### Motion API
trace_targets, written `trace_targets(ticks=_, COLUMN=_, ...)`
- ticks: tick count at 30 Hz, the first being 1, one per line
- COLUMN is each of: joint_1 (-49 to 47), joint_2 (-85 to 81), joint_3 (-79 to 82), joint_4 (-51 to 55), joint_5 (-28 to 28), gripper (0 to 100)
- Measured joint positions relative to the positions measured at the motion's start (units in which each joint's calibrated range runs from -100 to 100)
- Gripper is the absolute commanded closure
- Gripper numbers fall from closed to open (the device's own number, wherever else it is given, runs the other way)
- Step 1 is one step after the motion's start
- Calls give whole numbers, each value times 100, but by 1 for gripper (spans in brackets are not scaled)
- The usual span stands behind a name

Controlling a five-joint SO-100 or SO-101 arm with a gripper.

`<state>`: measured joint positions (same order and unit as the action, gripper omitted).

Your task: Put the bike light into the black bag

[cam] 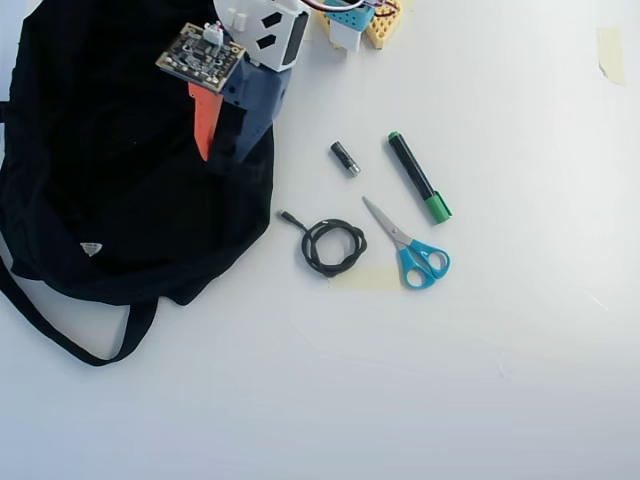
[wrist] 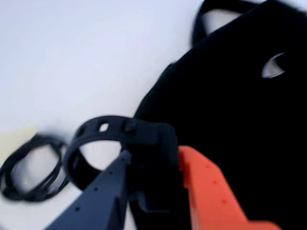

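The claw point(wrist: 153, 191) is clamped on the bike light point(wrist: 146, 143), its rubber loop strap point(wrist: 88, 143) sticking out toward nine o'clock in the wrist view. Overhead, the claw point(cam: 222, 150) hangs over the black bag point(cam: 110, 160), at the bag's two o'clock edge. The pickup looks done; what remains is the release into the bag. The coiled cable point(cam: 333, 246) lies on the surface point(cam: 480, 350).

From overhead, your bag point(cam: 120, 200) took up the left of the worktop point(cam: 420, 380), strap trailing toward the bottom. The claw point(cam: 222, 150) hung over the bag's right edge with the bike light point(wrist: 148, 158) between its fingers. Right of the bag lay the coiled cable point(cam: 333, 247), then the scissors point(cam: 410, 248); the small cylinder point(cam: 345, 158) and marker point(cam: 419, 177) sat above those.
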<state>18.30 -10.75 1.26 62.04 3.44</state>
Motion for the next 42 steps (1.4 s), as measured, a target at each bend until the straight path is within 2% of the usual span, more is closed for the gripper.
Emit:
trace_targets(ticks=6, joint_1=529, joint_2=257, joint_3=-8, joint_4=-309, joint_5=-68, gripper=98)
trace_targets(ticks=11, joint_1=771, joint_2=299, joint_3=-8, joint_4=-378, joint_5=-767, gripper=98)
trace_targets(ticks=13, joint_1=911, joint_2=365, joint_3=-8, joint_4=-404, joint_5=-884, gripper=98)
trace_targets(ticks=22, joint_1=2006, joint_2=1287, joint_3=-8, joint_4=-412, joint_5=-879, gripper=98)
trace_targets(ticks=29, joint_1=3314, joint_2=2640, joint_3=-55, joint_4=-1048, joint_5=-879, gripper=97)
trace_targets(ticks=31, joint_1=3395, joint_2=2873, joint_3=-55, joint_4=-1125, joint_5=-879, gripper=92)
trace_targets(ticks=33, joint_1=3461, joint_2=2922, joint_3=-55, joint_4=-1125, joint_5=-957, gripper=71)
trace_targets(ticks=34, joint_1=3468, joint_2=2922, joint_3=-55, joint_4=-1125, joint_5=-962, gripper=63)
trace_targets(ticks=35, joint_1=3468, joint_2=2922, joint_3=-55, joint_4=-1048, joint_5=-962, gripper=60)
trace_targets(ticks=38, joint_1=3373, joint_2=2922, joint_3=-55, joint_4=-824, joint_5=-962, gripper=58)
trace_targets(ticks=40, joint_1=2954, joint_2=2806, joint_3=-346, joint_4=-678, joint_5=-967, gripper=58)
trace_targets(ticks=42, joint_1=2285, joint_2=1885, joint_3=-802, joint_4=-129, joint_5=-967, gripper=65)
